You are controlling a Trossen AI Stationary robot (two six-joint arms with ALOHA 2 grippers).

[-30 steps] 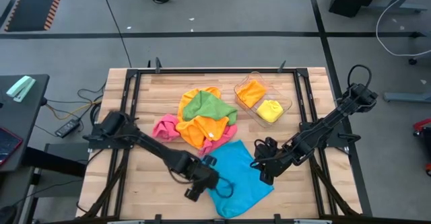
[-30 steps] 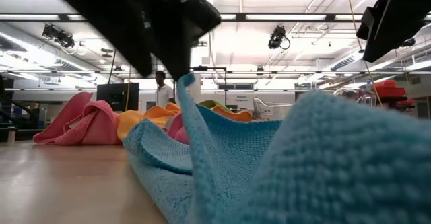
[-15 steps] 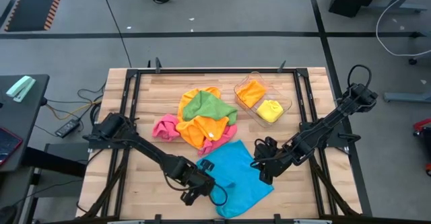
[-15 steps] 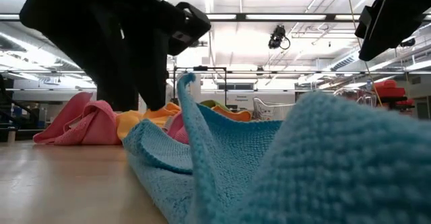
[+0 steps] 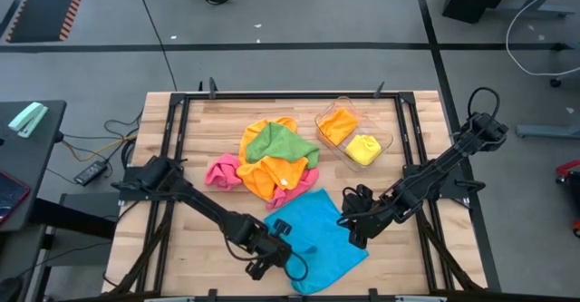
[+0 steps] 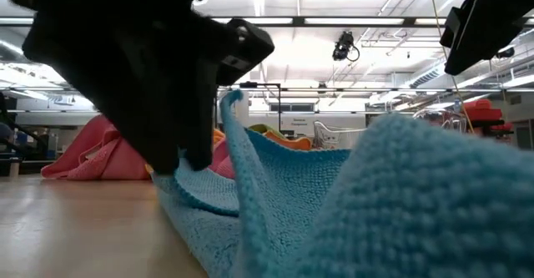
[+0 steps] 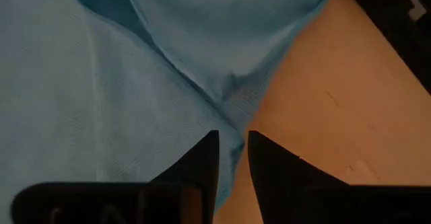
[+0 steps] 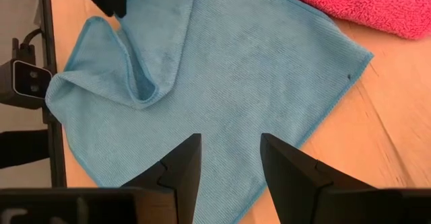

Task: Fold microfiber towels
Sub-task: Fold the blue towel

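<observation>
The pale wooden-slat table [image 5: 190, 157] carries a heap of pink, orange and green microfiber towels [image 5: 267, 161]. Nearer the front lies a flat blue microfiber towel [image 5: 317, 234]. The left gripper [image 7: 232, 160] is closing on its edge; the right gripper [image 8: 225, 160] hovers apart above its opposite side.

I see a plain blue towel [image 5: 317, 234], a pink towel [image 5: 222, 171], orange towel [image 5: 272, 177], green towel [image 5: 283, 144], pale wooden table [image 5: 195, 139], dark arms.

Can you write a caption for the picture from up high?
Left tool closes in on blue towel's edge; right tool waits beside it.
</observation>
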